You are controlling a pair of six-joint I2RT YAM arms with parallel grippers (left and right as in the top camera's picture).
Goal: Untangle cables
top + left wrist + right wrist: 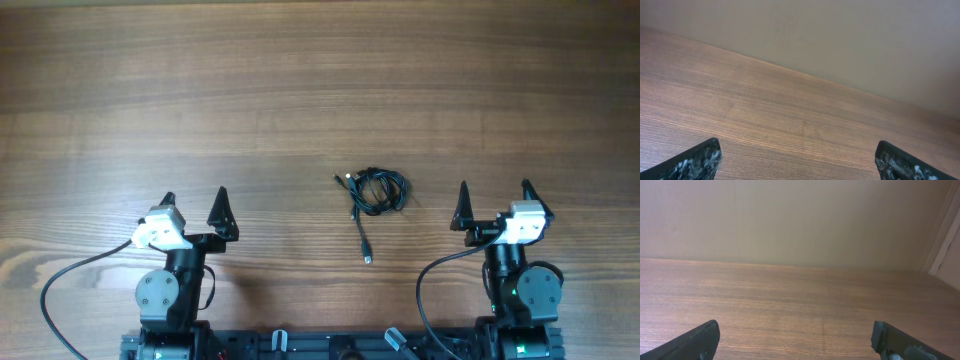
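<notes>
The cables [375, 191] lie as a small tangled bundle of thin black cords on the wooden table, near the middle, with one strand trailing down to a metallic plug [367, 258]. My left gripper [195, 207] is open and empty, well to the left of the bundle. My right gripper [494, 203] is open and empty, a short way to the right of the bundle. Both wrist views show only bare wood between the open fingertips of the left gripper [799, 159] and the right gripper [794, 339]; the cables are out of view there.
The wooden table [300, 90] stretches away in front of both arms. Thicker black arm cables [70, 285] loop near the front edge at both bases. A plain wall rises behind the table [800, 225].
</notes>
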